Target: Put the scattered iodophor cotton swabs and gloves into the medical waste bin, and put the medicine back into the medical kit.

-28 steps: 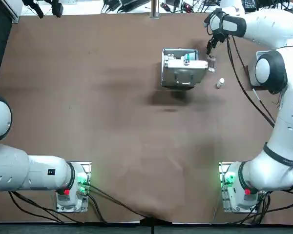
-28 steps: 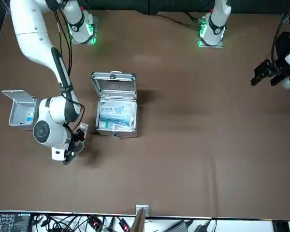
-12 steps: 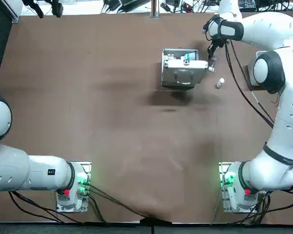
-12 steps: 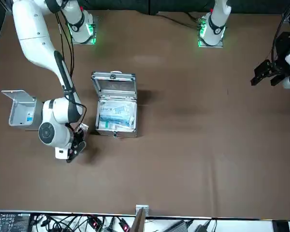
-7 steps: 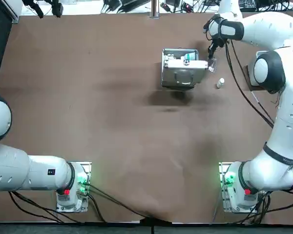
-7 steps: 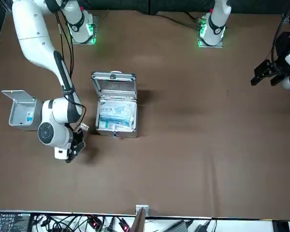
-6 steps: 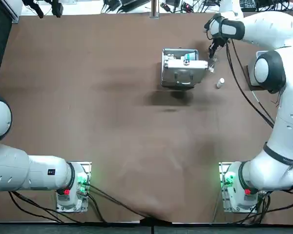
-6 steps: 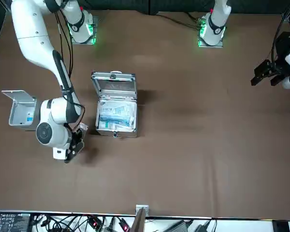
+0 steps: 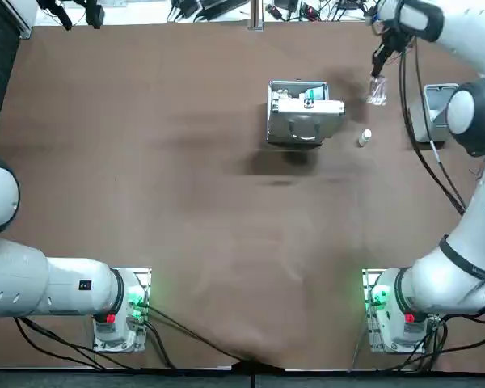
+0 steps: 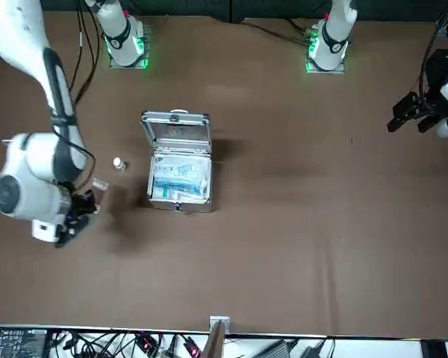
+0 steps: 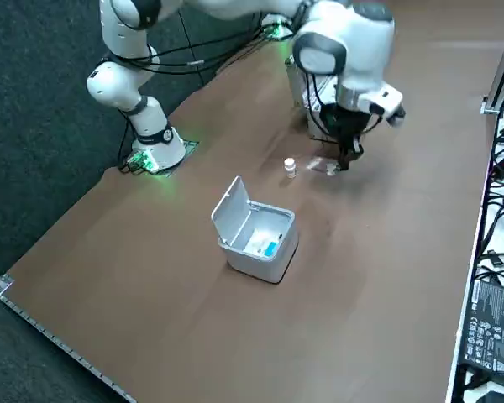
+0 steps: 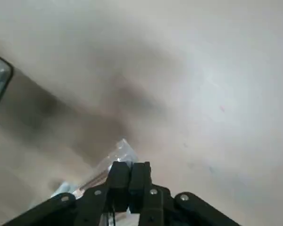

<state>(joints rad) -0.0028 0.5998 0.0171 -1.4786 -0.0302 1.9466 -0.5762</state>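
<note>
Right gripper [image 12: 129,178], jaws closed on a clear crinkled plastic swab packet [image 9: 377,92], held right of the open silver medical kit [image 9: 303,115]. The packet looks light, limp and slippery; an edge pinch suits it.

A brown table [image 9: 186,186] is carrying everything here. A silver medical kit [image 9: 297,121] is standing open towards the far side, its lid raised. Just beside it, on the working arm's side, a small white bottle [image 9: 364,138] is standing upright and alone on the cloth. Farther that way, a pale waste bin [image 11: 256,239] is sitting with its flip lid tilted up. The two arm bases [image 9: 388,311] are glowing green along the near edge. The right gripper [image 12: 129,165] is hanging over the table between kit and bin, beyond the bottle, fingers pinched on a clear packet [image 9: 377,93]; whether the packet is touching the table cannot be told.
</note>
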